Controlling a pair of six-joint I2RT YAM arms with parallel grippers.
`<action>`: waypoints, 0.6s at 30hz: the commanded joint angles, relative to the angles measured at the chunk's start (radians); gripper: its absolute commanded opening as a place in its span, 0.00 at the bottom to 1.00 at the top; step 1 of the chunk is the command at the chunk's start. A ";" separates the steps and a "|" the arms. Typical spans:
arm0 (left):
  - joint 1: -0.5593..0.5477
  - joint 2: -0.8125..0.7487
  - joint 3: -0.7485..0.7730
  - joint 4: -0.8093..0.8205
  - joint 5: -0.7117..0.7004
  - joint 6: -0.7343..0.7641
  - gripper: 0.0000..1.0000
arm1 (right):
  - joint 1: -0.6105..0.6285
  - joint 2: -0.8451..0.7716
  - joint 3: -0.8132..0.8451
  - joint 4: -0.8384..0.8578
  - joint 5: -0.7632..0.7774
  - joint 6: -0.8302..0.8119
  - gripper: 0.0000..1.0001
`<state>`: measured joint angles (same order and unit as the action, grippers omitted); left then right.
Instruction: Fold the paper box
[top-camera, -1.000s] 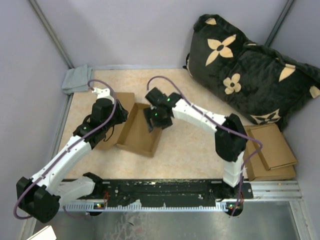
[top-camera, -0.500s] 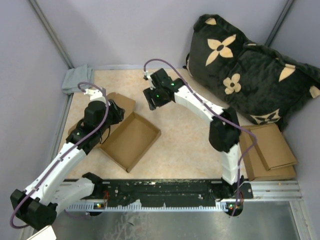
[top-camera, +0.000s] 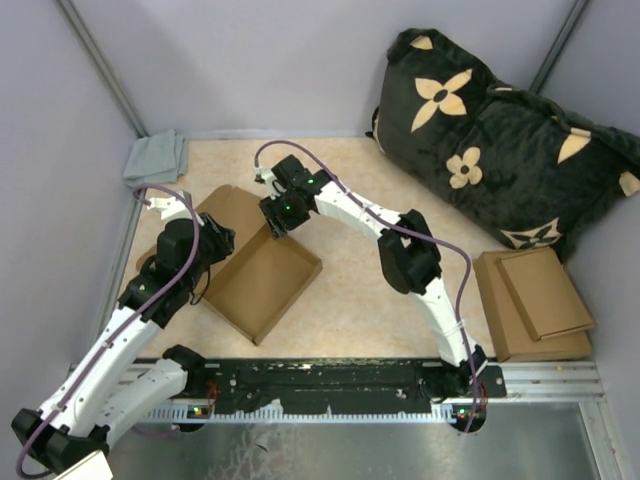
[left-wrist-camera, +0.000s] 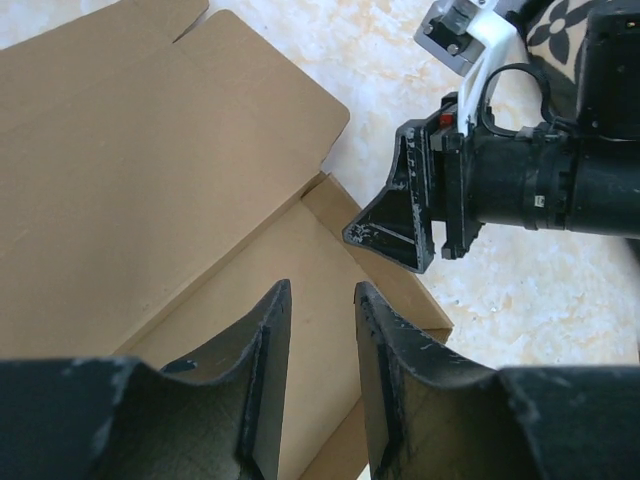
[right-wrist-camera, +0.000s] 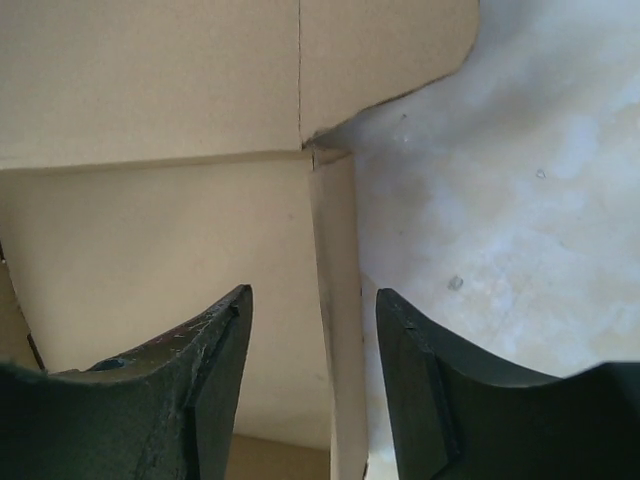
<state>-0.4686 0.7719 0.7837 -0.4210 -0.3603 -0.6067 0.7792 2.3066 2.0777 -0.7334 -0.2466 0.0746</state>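
The paper box (top-camera: 262, 290) lies flat as an open brown tray, its lid flap (top-camera: 232, 205) spread toward the back left. My right gripper (top-camera: 276, 224) hovers at the tray's far corner. In the right wrist view its jaws (right-wrist-camera: 313, 293) stand open astride the tray's side wall (right-wrist-camera: 338, 250), with neither finger touching it. My left gripper (top-camera: 212, 246) is at the tray's left side by the lid hinge. In the left wrist view it (left-wrist-camera: 320, 292) is open with a narrow gap over the tray floor (left-wrist-camera: 310, 250), nothing between its fingers. The right gripper's finger (left-wrist-camera: 395, 225) shows there, by the tray's corner.
A black cushion with tan flowers (top-camera: 500, 140) fills the back right. Stacked thicker cardboard pieces (top-camera: 535, 300) lie at the right edge. A grey cloth (top-camera: 155, 158) sits in the back left corner. Walls close in on the left and back.
The box turned a little on the table. My right gripper swung back and left to the tray's far corner, jaws narrowing. The left arm drew back toward the near left.
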 joint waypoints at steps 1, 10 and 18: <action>0.003 -0.002 0.002 -0.032 -0.023 -0.015 0.38 | 0.009 0.055 0.097 -0.001 -0.010 0.024 0.50; 0.004 0.090 0.069 -0.049 -0.058 -0.009 0.43 | -0.039 -0.037 -0.072 -0.023 0.322 0.166 0.00; 0.095 0.375 0.215 0.046 -0.049 0.056 0.49 | -0.055 -0.450 -0.612 0.100 0.498 0.256 0.00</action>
<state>-0.4507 1.0069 0.8898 -0.4469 -0.4252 -0.5957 0.7277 2.0480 1.6272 -0.6655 0.1226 0.2584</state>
